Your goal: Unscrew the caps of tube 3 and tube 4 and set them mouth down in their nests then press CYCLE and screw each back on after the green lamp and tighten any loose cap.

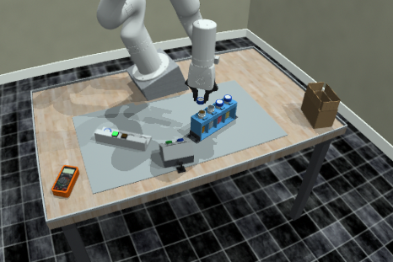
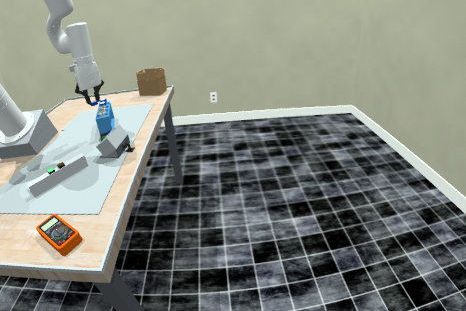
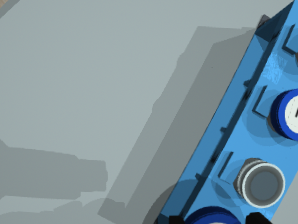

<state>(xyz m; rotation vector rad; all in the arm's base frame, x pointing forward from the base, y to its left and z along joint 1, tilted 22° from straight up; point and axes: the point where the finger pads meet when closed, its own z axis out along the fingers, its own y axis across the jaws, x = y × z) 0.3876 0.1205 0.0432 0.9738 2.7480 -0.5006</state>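
The gripper [image 1: 201, 98] hangs above the near end of the blue decapping station [image 1: 214, 121], its black fingers [image 1: 194, 93] partly closed and pinching a blue cap [image 1: 201, 100] between them, one on each side. In the wrist view the cap [image 3: 209, 216] fills the gap between the fingertips at the bottom edge. Just below and beyond the fingers stands an uncapped tube [image 3: 261, 183], its grey mouth open; a capped tube [image 3: 286, 115] follows farther along the rack. Well away from the fingers lies the cap tray [image 1: 122, 137], with one blue cap [image 1: 108, 130] in a nest at its far end, and the key housing [image 1: 176, 152] sits between tray and station.
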